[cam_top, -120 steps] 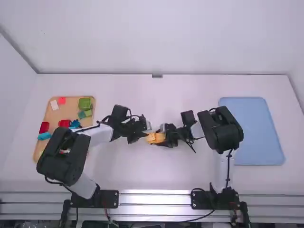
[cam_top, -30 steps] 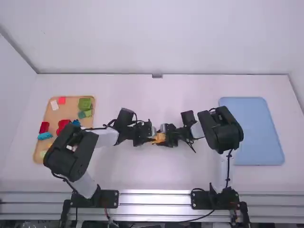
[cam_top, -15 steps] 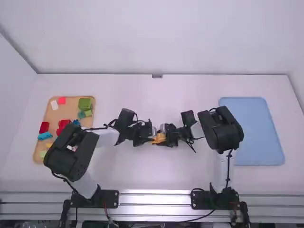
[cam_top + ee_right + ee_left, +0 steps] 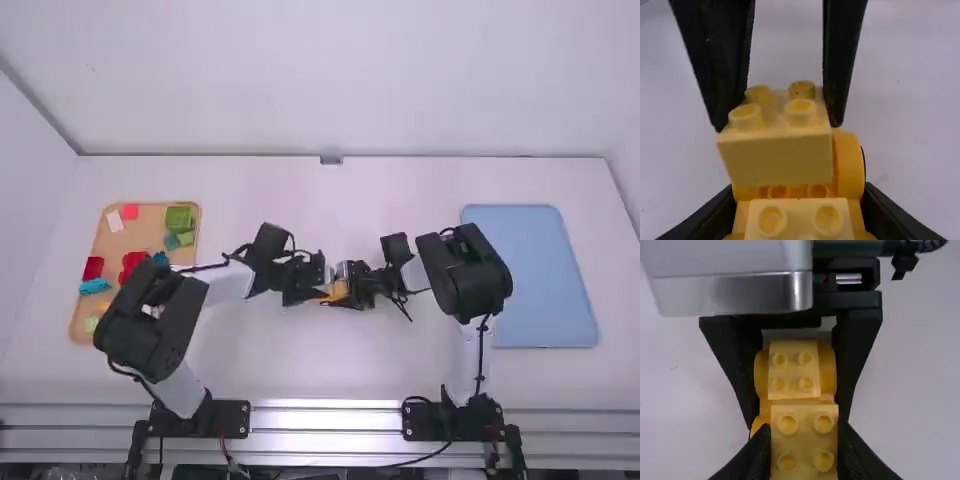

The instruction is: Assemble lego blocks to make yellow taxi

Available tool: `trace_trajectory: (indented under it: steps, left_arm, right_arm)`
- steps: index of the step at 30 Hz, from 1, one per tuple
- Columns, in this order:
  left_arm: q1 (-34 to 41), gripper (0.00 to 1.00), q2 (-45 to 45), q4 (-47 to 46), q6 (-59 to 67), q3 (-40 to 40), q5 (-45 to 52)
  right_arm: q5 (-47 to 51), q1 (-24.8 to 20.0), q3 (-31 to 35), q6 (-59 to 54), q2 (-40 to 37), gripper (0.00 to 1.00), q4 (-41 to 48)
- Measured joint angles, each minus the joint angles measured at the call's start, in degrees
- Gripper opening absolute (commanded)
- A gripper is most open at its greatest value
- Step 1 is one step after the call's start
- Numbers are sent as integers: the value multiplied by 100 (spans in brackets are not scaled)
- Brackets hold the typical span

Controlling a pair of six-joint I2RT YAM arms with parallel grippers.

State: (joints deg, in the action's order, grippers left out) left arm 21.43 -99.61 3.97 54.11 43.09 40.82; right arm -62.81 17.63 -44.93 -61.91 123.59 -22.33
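High view has both arms meeting mid-table, an orange base (image 4: pixel 338 292) btwn them, its long axis running approx L–R, from one gripper toward the other. L gripper (image 4: pixel 804 430) has its jaws pinching a yellow block (image 4: pixel 775 155) by the sides; R gripper (image 4: pixel 800 192) is clamped across the base, near a second yellow block (image 4: pixel 794 370) mounted on top. So the pinched block is over the base end nearer the L arm, the mounted one toward the R arm, w/ a few orange studs showing btwn. In the right wrist view the pinched one looks a bit tilted rel. to the base; can't tell if it's fully seated. Prob. the step in hand is fitting this block, so next move calls for levelling it, then a straight push w/ R gripper bracing. Risk: studs misaligned, block rocking or base twisting in the grip. Containers: tan tray (image 4: pixel 145 238) on the L arm's side, partly behind that arm, holds a green block (image 4: pixel 178 219), red block (image 4: pixel 93 268), blue block (image 4: pixel 94 287), white piece (image 4: pixel 115 221), etc.; blue tray (image 4: pixel 530 275) lies beyond the R arm, well apart from the build.
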Motion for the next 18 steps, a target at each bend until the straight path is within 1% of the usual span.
trace_trajectory:
  steps: [4, 7, 8, 18]
  left_arm:
    - [66, 28, -85, 42, -4, 59, 57]
    - [81, 19, -111, 33, -50, 105, 24]
    - [81, 17, -111, 28, -57, 114, 2]
    - [114, 18, -122, -76, -175, 221, -251]
  right_arm:
    - [-2, -7, 0, 2, 0, 45, 2]
    - [2, -28, 0, 2, 0, 45, 4]
    - [0, -28, 0, 2, 0, 45, 4]
    - [13, -28, 0, 7, 0, 46, -4]
